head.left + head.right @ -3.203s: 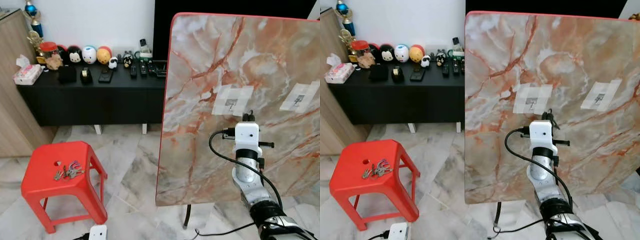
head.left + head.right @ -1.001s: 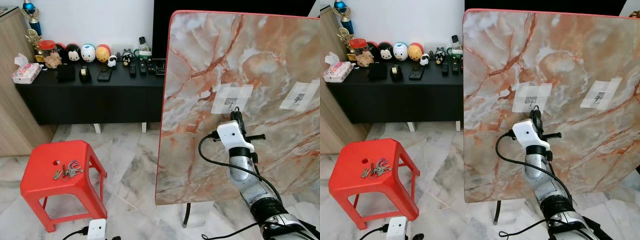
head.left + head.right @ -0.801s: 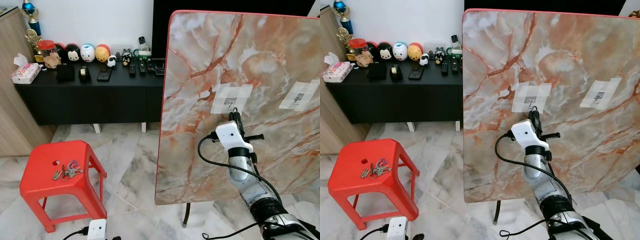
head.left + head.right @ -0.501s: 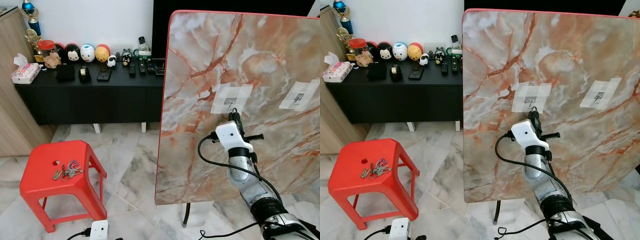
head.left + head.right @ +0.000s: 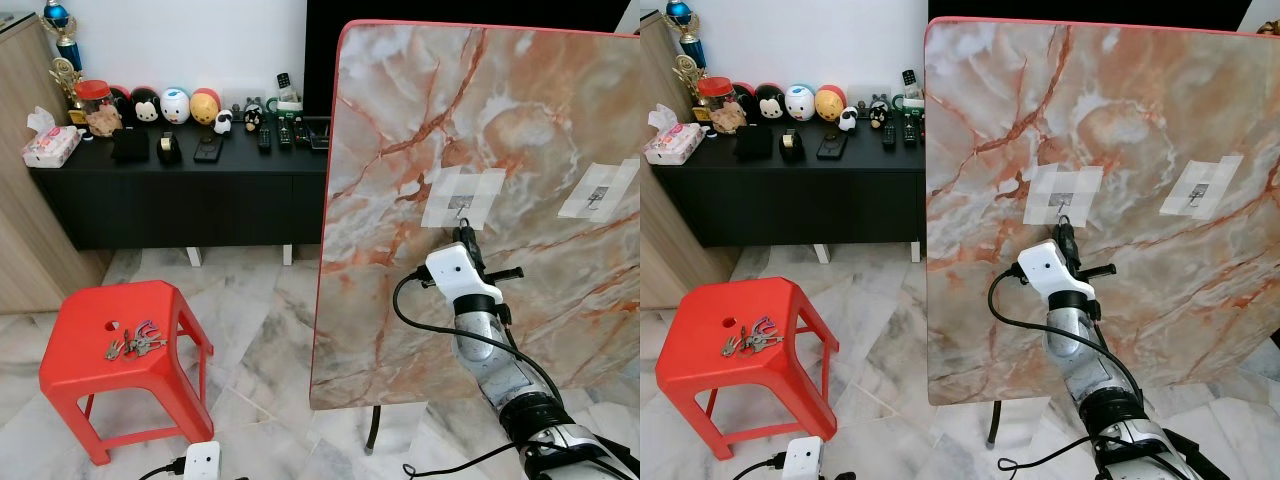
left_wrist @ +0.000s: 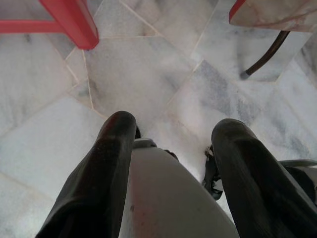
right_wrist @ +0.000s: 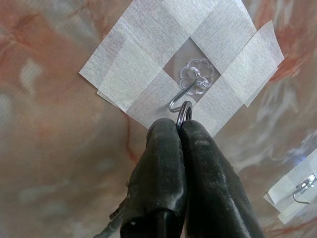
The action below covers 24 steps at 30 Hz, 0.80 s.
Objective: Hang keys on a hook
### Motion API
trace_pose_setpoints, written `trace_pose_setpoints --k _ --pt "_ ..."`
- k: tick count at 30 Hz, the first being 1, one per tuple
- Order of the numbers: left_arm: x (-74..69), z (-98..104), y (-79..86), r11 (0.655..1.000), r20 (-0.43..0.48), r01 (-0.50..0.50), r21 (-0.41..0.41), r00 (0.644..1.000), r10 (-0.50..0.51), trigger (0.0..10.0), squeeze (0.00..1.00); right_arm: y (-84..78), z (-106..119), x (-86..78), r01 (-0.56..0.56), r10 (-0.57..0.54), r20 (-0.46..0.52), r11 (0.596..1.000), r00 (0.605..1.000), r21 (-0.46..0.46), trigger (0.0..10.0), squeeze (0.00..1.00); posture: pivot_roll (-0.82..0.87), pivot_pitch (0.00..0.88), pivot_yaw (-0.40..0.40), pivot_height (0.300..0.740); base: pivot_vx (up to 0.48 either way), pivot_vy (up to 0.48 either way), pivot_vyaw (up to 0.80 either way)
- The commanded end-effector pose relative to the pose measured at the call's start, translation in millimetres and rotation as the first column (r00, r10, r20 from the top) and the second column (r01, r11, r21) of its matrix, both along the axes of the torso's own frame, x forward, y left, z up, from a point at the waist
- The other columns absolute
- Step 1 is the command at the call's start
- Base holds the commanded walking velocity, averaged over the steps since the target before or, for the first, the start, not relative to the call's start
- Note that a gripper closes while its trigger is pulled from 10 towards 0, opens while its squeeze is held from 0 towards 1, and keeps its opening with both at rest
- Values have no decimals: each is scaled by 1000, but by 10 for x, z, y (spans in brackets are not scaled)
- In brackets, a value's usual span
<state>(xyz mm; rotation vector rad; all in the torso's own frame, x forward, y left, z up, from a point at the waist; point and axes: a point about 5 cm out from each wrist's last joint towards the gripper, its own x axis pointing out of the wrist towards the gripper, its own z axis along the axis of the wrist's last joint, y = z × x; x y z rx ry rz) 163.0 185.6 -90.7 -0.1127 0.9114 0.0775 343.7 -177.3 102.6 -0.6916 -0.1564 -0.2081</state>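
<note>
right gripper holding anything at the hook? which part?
Yes: right gripper pinches a metal ring by its lower part, at the taped hook.

White wall (image 5: 200,40), marble floor (image 5: 250,340), black sideboard (image 5: 180,190).

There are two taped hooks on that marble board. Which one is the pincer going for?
The hook nearer the board's left edge. The right pincer holds a metal ring right at its tip; the other hook sits off to the right.
</note>
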Motion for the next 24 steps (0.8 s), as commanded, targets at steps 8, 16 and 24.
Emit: trace_pose_setpoints --k 8,16,24 --pt "-117 -54 -28 1000 -43 5 -4 999 -5 10000 0 -17 81 48 -3 3 12 1000 1000 -19 10000 0 21 0 -93 740 0 0 0" --pt "-123 -59 -55 1000 -44 8 -9 999 -8 10000 0 -1 163 85 3 -2 45 1000 999 -16 10000 0 21 0 -94 740 0 0 0" --pt "-113 -56 -64 1000 -40 8 -12 999 -8 10000 0 7 159 92 -4 4 36 1000 999 -15 10000 0 23 0 -94 740 0 0 0"
